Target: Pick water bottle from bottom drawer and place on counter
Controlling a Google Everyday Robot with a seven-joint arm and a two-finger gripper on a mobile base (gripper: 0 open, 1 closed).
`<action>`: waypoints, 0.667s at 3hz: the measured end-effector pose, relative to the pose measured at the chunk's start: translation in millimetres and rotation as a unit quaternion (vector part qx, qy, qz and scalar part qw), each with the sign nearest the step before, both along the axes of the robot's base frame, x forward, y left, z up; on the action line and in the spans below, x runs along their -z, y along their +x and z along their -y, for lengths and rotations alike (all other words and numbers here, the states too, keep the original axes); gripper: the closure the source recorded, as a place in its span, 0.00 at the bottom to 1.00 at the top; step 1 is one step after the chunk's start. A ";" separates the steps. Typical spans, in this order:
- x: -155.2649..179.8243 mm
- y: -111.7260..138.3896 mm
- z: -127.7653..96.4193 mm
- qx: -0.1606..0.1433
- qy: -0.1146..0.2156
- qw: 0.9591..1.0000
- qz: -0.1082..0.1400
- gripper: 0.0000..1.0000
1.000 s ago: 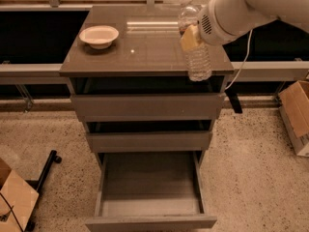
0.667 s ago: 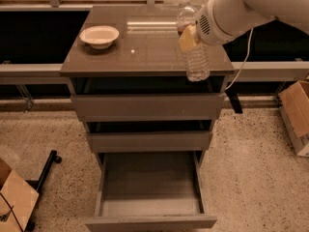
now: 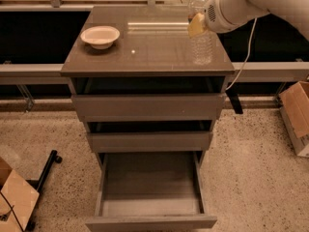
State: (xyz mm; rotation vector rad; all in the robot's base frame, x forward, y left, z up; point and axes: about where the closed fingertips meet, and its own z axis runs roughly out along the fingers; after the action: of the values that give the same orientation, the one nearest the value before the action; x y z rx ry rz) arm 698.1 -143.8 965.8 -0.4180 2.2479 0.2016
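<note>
Found the water bottle (image 3: 202, 45) upright in the closed gripper (image 3: 197, 24), base seemingly touching the table (image 3: 154, 47) just beneath, bottom drawer (image 3: 150, 178) well below lying open; judged only 1 step left: release.

No text, brand, number or sign can be read on any object. The label of the water bottle (image 3: 202, 45) on the surface (image 3: 145, 54) is illegible. End effector (image 3: 197, 24) beside the bottle's upper part, at the surface's right front
</note>
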 end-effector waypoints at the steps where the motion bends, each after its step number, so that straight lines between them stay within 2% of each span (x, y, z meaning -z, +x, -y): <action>1: 13.0 48.1 16.0 0.006 0.021 1.000 -0.004 1.00; 2: 34.4 85.4 24.8 0.007 0.030 0.999 -0.018 1.00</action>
State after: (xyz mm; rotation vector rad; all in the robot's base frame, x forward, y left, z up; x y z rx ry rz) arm 783.5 -168.6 931.5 -0.3687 2.2741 0.2708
